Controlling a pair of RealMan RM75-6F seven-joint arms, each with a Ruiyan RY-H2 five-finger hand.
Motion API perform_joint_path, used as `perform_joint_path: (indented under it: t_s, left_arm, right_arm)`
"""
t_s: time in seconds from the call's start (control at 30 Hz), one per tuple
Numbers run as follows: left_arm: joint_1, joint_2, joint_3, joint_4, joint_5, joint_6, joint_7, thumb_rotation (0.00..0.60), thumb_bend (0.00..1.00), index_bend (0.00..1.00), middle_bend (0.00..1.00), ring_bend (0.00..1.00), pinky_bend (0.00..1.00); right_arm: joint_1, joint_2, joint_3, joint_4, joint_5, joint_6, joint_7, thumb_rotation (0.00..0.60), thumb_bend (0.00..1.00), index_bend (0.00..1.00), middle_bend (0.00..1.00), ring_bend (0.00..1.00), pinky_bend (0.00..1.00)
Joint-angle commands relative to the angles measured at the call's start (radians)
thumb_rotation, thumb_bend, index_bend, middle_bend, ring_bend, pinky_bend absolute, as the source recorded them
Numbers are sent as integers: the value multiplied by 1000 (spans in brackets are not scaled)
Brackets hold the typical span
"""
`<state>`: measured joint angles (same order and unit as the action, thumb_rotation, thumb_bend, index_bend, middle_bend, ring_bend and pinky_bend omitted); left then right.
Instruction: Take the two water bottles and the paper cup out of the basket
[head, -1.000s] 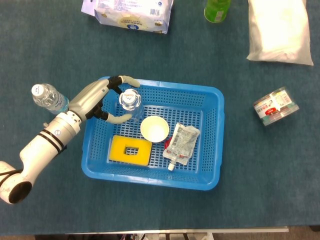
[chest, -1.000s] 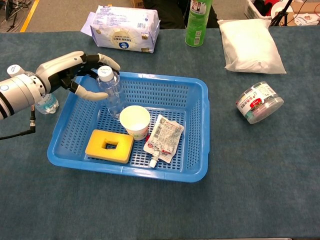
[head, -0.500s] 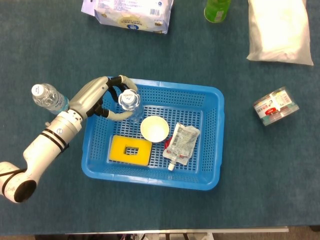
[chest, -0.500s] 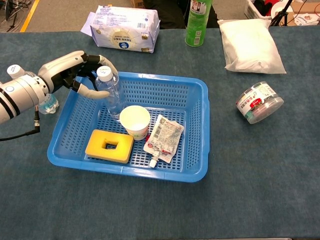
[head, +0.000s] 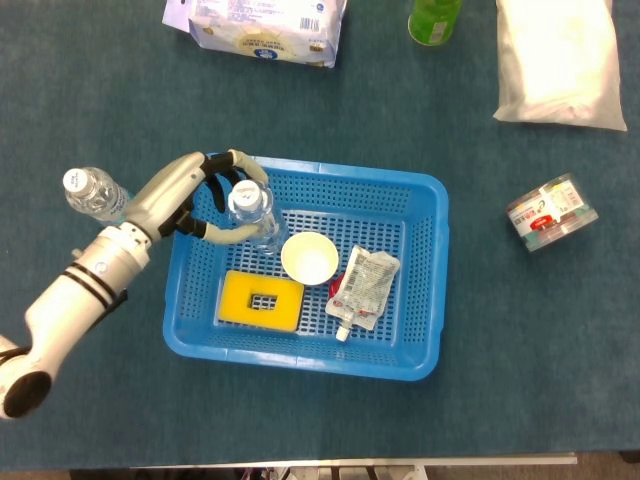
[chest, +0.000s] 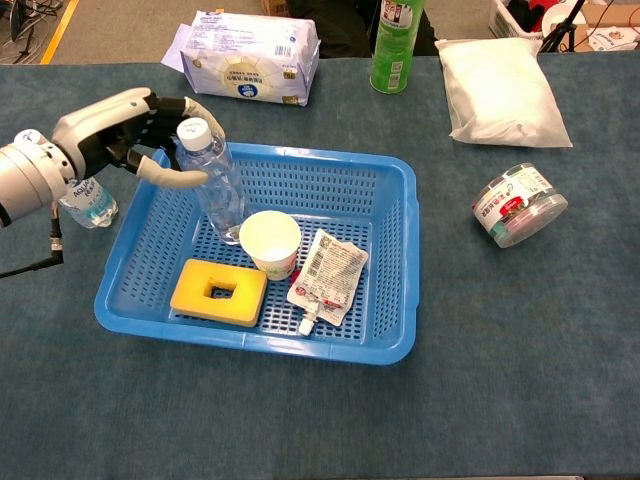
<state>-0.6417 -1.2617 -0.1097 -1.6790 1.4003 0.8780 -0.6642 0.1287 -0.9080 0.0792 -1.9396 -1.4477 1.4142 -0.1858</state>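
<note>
My left hand (head: 192, 196) (chest: 122, 135) grips the upper part of a clear water bottle (head: 256, 222) (chest: 216, 186) at the back left corner of the blue basket (head: 424, 290) (chest: 402, 262). The bottle leans to the left, its base still low inside the basket. A white paper cup (head: 309, 258) (chest: 270, 243) stands upright in the basket's middle, just right of the bottle. A second water bottle (head: 96, 196) (chest: 90, 203) stands on the table left of the basket, behind my left forearm. My right hand shows in neither view.
Inside the basket lie a yellow sponge (head: 262, 300) (chest: 218, 291) and a foil pouch (head: 362, 288) (chest: 327, 272). A tissue pack (chest: 250, 57), a green can (chest: 396, 45) and a white bag (chest: 505, 90) line the back. A round container (chest: 518, 205) lies at right.
My left hand has closed around the bottle and drawn its top to the left and a little upward, so the bottle now leans. Nothing else has moved.
</note>
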Motion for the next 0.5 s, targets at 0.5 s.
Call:
perform_joint_path:
  t_s: [0.5]
  left_arm:
    - [99,328,18,-248,50,109,-83,600,234,454,472,415,534]
  right_arm:
    - [25,-20,4,19,0,-33,6,600,120,342,421,354,411]
